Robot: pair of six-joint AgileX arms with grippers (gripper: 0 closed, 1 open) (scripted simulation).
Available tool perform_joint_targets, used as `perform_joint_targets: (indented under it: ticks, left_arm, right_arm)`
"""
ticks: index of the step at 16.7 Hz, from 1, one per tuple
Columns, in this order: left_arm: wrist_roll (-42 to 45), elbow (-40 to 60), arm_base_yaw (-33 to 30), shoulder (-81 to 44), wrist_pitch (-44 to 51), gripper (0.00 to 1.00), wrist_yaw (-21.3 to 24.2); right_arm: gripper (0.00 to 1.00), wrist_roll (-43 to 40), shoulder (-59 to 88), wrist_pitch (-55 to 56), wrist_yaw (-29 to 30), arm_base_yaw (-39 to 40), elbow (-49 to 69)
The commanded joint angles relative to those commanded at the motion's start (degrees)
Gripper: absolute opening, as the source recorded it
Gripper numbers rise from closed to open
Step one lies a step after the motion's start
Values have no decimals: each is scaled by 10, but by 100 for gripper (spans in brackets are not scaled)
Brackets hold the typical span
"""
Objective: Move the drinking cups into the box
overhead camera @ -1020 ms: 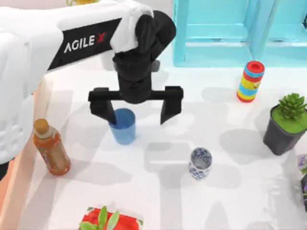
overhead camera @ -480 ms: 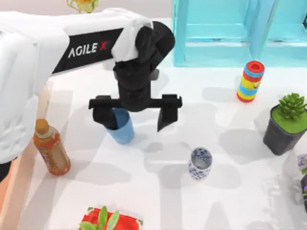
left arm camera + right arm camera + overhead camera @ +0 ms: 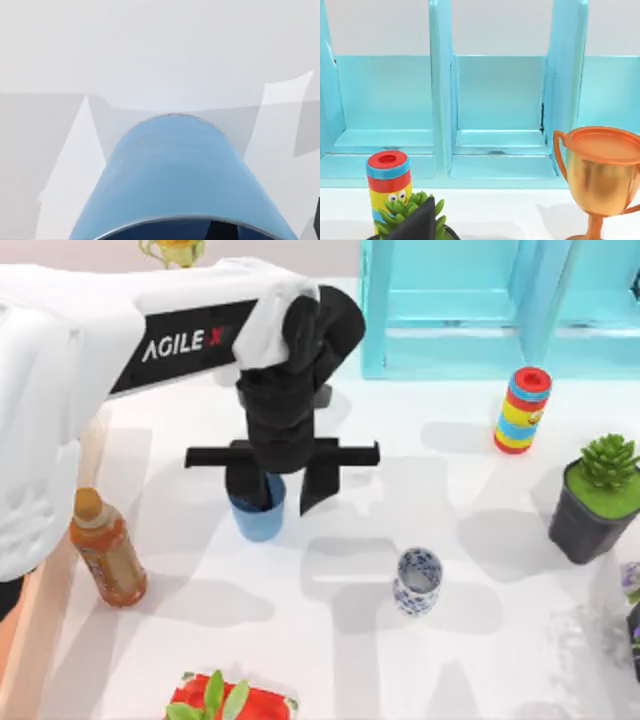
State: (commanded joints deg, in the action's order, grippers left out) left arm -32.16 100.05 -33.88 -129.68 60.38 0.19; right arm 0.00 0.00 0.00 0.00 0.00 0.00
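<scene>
Left end effector (image 3: 283,492) straddling the plain blue tapered tumbler (image 3: 259,519); fingers partly closed, not gripping.

One finger dips inside the tumbler's mouth, the other hangs outside just to its right; the tumbler stands upright on the white bench (image 3: 480,640), left of centre, and in the left wrist view its blue wall (image 3: 175,175) rises close below the camera. Cups counted: two — the tumbler, and one narrow white cup with blue floral pattern (image 3: 417,580), upright, well apart to the right and nearer the front edge. The orange-brown wooden box with a light rim (image 3: 40,630) shows as a strip at the bench's left edge; both cups are outside it. Others, one each: amber bottle with tan cap (image 3: 103,548), rainbow-striped cylinder (image 3: 522,410), potted succulent (image 3: 597,497), turquoise cabinet (image 3: 480,305).
</scene>
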Motion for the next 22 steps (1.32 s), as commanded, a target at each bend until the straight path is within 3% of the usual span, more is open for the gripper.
perform_joint_targets:
  ticks: [2, 3, 12, 22]
  left_arm:
    - [0, 0, 0, 0, 0, 2, 0]
    - [0, 0, 0, 0, 0, 0, 0]
    - [2, 0, 2, 3, 2, 0, 0]
    - [123, 12, 125, 139, 151, 0, -1]
  right_arm:
    - [100, 0, 0, 0, 0, 0, 0]
    - [100, 0, 0, 0, 0, 0, 0]
    - [100, 0, 0, 0, 0, 0, 0]
    - [100, 0, 0, 0, 0, 0, 0]
